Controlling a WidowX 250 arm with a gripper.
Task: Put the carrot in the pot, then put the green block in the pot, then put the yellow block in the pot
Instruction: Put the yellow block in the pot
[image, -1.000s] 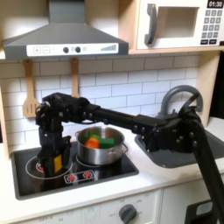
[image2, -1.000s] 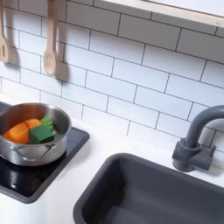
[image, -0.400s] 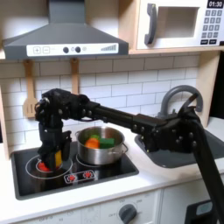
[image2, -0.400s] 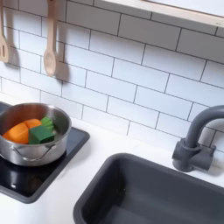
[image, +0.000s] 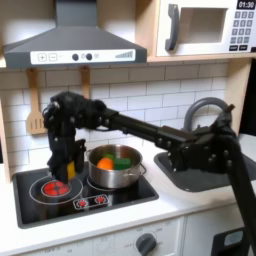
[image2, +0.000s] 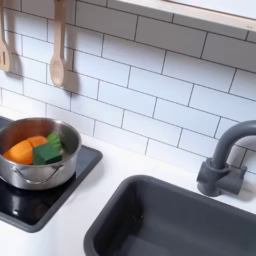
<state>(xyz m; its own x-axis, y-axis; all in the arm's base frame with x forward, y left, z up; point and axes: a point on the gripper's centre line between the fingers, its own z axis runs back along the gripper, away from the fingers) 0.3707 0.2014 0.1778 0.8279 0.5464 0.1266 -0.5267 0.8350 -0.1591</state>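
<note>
The steel pot stands on the black stovetop, and the second exterior view shows it at the left. Inside it lie the orange carrot and the green block, side by side. My gripper hangs just left of the pot in the first exterior view, lifted off the stove, its fingers shut on the small yellow block, which is mostly hidden between them.
A red burner ring lies below the gripper. Wooden utensils hang on the tiled wall. A dark sink with a grey faucet sits to the right of the stove. A range hood overhangs the stove.
The gripper has risen off the burner with the yellow block and shifted right toward the pot. The pot, carrot and green block have not moved.
</note>
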